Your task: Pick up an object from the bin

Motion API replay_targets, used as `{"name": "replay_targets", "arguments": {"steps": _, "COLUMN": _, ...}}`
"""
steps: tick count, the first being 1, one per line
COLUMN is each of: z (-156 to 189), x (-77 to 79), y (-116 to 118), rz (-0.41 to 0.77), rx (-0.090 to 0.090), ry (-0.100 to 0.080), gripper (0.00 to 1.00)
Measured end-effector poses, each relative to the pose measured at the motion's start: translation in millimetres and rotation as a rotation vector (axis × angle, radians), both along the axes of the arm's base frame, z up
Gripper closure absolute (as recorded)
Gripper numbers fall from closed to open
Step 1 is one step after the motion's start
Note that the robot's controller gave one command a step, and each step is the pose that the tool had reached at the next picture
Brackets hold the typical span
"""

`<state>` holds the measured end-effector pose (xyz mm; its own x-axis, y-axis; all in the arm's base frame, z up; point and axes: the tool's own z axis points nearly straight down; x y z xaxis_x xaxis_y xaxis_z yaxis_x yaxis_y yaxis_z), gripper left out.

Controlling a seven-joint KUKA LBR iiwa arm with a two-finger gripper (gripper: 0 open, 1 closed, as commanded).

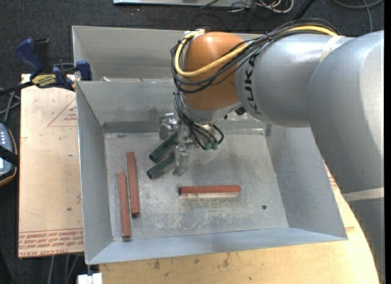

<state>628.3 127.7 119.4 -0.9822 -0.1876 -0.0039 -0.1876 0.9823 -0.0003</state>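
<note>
My gripper [179,157] hangs low over the middle of the bin, just left of centre. Two short dark green sticks lie right beside it: one [163,149] slants up to the right, and the other [159,169] lies just below it, touching or nearly touching the gripper's tip. A reddish-brown bar [209,190] lies flat across the floor a little below and to the right of the gripper.
Two long reddish-brown bars lie side by side near the bin's left wall, one [132,183] higher and one [124,206] lower. The arm, with its orange cover and cables, spans the bin's upper right part.
</note>
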Motion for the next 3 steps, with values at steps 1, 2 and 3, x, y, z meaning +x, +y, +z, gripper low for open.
{"name": "replay_targets", "arguments": {"steps": 1, "z": -47, "x": -17.9, "y": -25, "rz": 0.031, "rx": 0.003, "ry": -0.001, "gripper": 1.0}}
{"name": "replay_targets", "arguments": {"steps": 2, "z": -47, "x": -17.9, "y": -25, "rz": 0.03, "rx": 0.003, "ry": -0.001, "gripper": 1.0}}
{"name": "replay_targets", "arguments": {"steps": 3, "z": 116, "x": -28.1, "y": -5, "rz": -0.013, "rx": 0.003, "ry": -0.007, "gripper": 1.0}}
